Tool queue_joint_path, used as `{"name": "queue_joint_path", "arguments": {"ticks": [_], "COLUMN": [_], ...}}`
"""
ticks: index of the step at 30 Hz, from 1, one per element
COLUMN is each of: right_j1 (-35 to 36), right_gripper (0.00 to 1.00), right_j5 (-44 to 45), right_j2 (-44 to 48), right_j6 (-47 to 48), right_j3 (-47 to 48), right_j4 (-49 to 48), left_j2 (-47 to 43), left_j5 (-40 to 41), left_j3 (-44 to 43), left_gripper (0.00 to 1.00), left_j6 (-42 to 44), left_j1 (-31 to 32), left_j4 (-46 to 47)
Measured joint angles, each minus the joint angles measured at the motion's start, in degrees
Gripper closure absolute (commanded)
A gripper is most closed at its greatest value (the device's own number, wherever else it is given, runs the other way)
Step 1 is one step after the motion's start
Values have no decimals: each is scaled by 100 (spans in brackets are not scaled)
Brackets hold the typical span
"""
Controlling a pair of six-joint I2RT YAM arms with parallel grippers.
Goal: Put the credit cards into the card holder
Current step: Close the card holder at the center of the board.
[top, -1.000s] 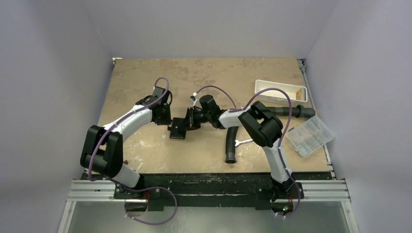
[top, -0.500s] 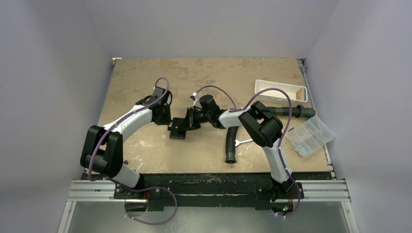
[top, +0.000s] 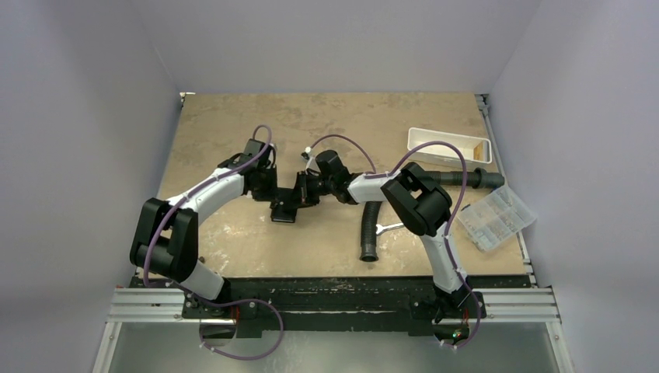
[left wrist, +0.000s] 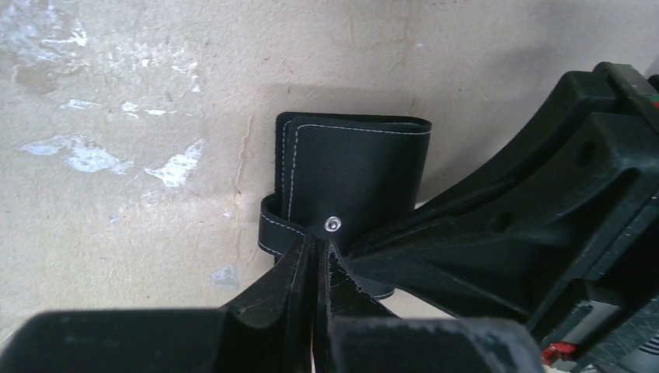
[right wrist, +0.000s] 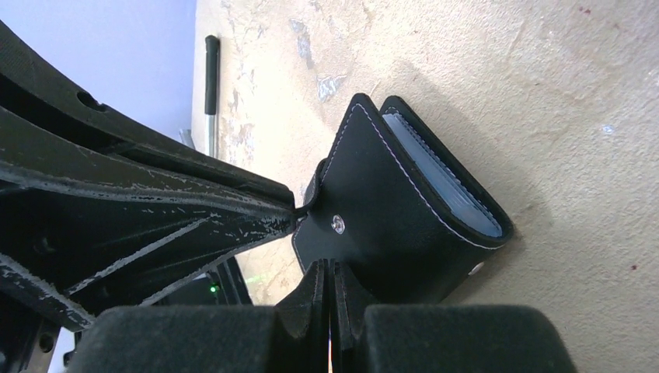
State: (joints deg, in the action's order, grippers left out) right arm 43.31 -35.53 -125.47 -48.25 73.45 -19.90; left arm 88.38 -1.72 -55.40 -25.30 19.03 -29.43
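Note:
The black card holder (top: 286, 207) lies mid-table, with both grippers meeting at it. In the left wrist view its stitched flap (left wrist: 353, 175) carries a small metal stud. My left gripper (left wrist: 317, 245) is shut, its tips pinching the holder's strap just beside that stud. In the right wrist view, greyish clear plastic sleeves show edge-on inside the card holder (right wrist: 396, 221). My right gripper (right wrist: 330, 270) is shut on the flap's lower edge, and the left fingers (right wrist: 179, 210) come in from the left to the strap.
A black corrugated hose (top: 369, 231) and a silver wrench (top: 391, 227) lie right of the holder. A white tray (top: 435, 138) with a tan piece at its right end stands at the back right. A clear compartment box (top: 495, 217) sits nearer.
My left gripper has closed from slightly open to shut at the holder's strap. The left wrist has edged a little toward the holder. The right gripper stays shut.

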Motion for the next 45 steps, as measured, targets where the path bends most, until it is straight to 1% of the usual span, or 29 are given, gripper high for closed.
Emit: {"name": "queue_joint_path", "arguments": {"ticks": [6, 18, 45], "right_j1": [9, 15, 17], "right_gripper": [99, 100, 100], "right_j5": [9, 20, 26], "right_j2": [0, 0, -7], "right_j6": [116, 142, 144], "right_j3": [74, 111, 149], "right_j4": [138, 219, 282], "left_j2": [-52, -4, 98], "left_j5": [-280, -494, -361], "left_j3": [31, 192, 299], "left_gripper": [100, 100, 100], "left_j6": [-17, -70, -439], "left_j1": [-39, -63, -63], "left_j4": [122, 393, 807]}}
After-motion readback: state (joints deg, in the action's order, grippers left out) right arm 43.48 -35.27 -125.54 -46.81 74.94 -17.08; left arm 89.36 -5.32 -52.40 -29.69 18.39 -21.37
